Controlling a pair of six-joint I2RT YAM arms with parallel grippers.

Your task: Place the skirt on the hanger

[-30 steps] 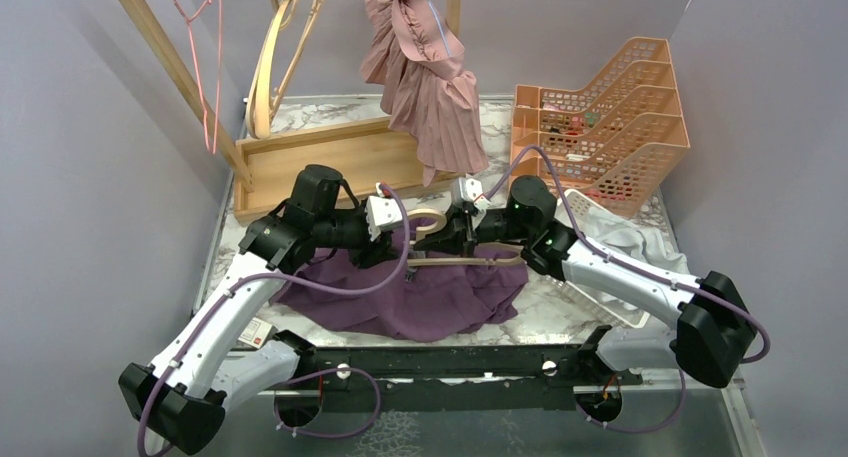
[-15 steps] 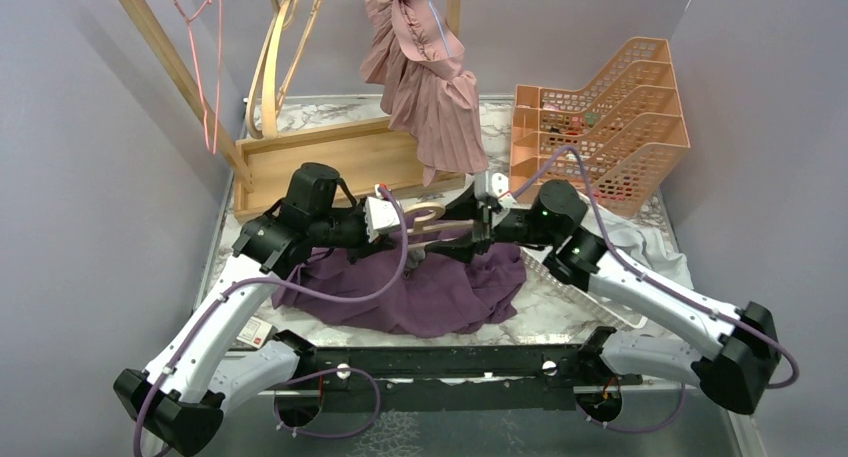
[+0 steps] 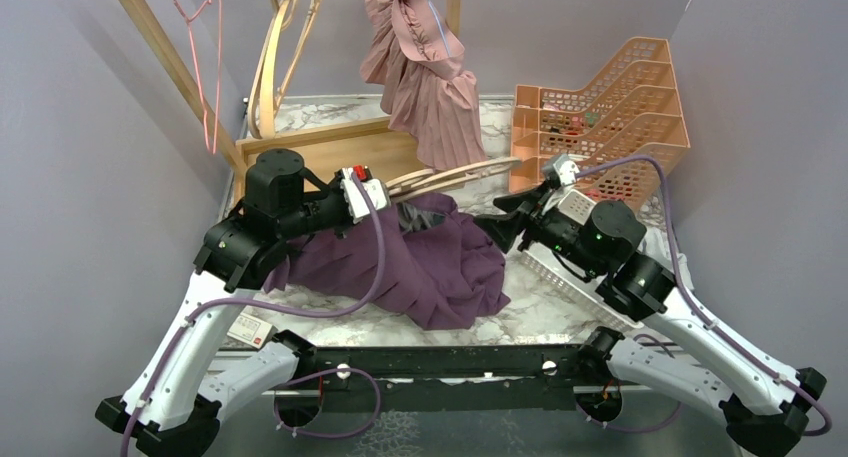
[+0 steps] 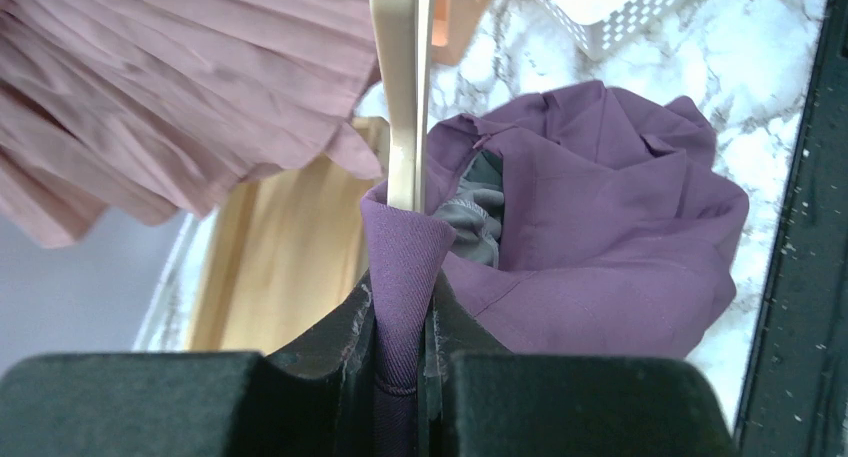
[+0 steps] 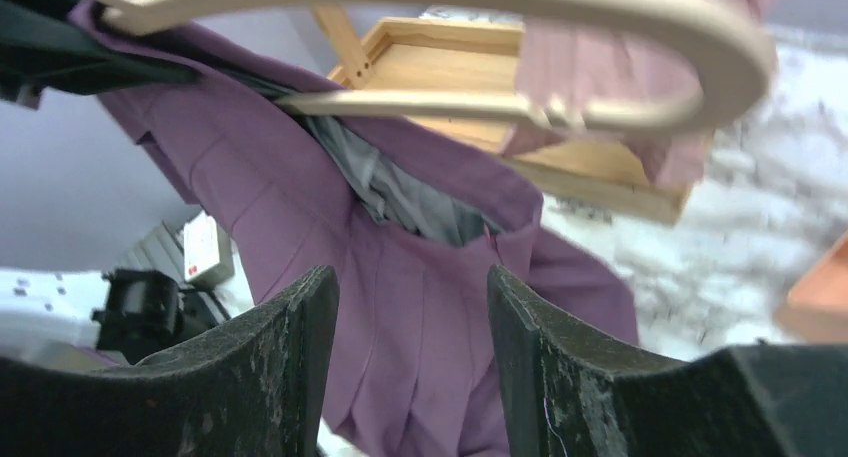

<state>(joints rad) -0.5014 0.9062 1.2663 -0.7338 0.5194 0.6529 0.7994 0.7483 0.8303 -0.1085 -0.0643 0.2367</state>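
Purple skirt [image 4: 405,267] between left jaws — tight

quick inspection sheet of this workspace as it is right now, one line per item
surface: marble table, partly covered by cloth and trays
job's things: purple skirt bunched on the table, one edge lifted; wooden hanger runs into that lifted fold
clutter: pink pleated garment hanging from the rack; spare hangers; orange trays; white basket
grippers: left gripper shut on skirt fabric at the hanger's end; right gripper open, empty, apart from the hanger
cables: purple cable loops over the skirt
surroundings: grey walls
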